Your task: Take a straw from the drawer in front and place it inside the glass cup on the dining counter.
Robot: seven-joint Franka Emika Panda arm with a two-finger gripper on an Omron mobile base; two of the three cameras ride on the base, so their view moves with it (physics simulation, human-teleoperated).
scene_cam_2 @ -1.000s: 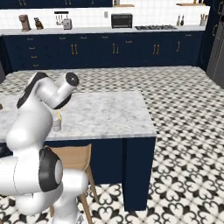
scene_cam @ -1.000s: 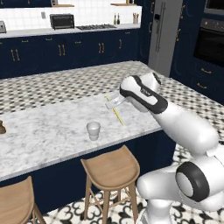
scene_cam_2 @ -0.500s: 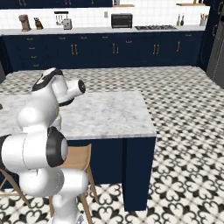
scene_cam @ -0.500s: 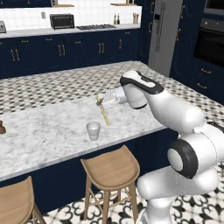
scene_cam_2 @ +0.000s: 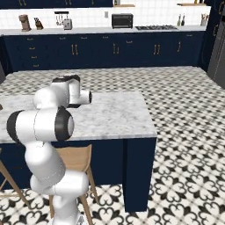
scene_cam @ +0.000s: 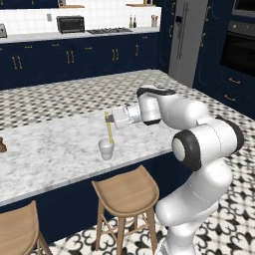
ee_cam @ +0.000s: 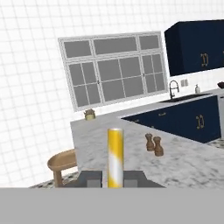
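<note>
The yellow straw (scene_cam: 108,128) stands almost upright in my gripper (scene_cam: 110,118), which is shut on its upper part. Its lower end hangs just above the rim of the glass cup (scene_cam: 105,149), a small pale tumbler near the front edge of the dining counter (scene_cam: 55,149). In the hand view the straw (ee_cam: 115,157) rises between the two dark fingertips (ee_cam: 89,179), with my gripper (ee_cam: 114,180) closed around it. From the right base view, my arm hides both cup and straw; the dining counter (scene_cam_2: 118,115) shows behind it.
Two wooden stools (scene_cam: 127,191) stand under the counter's front edge, one just below the cup, the other far to the left. Two small brown shakers (ee_cam: 153,145) stand on the marble farther along. The kitchen worktop with a toaster oven (scene_cam: 70,23) runs along the back wall.
The arm has swung left along the counter and turned the straw from slanted to nearly upright. The straw's lower end now hangs over the cup.
</note>
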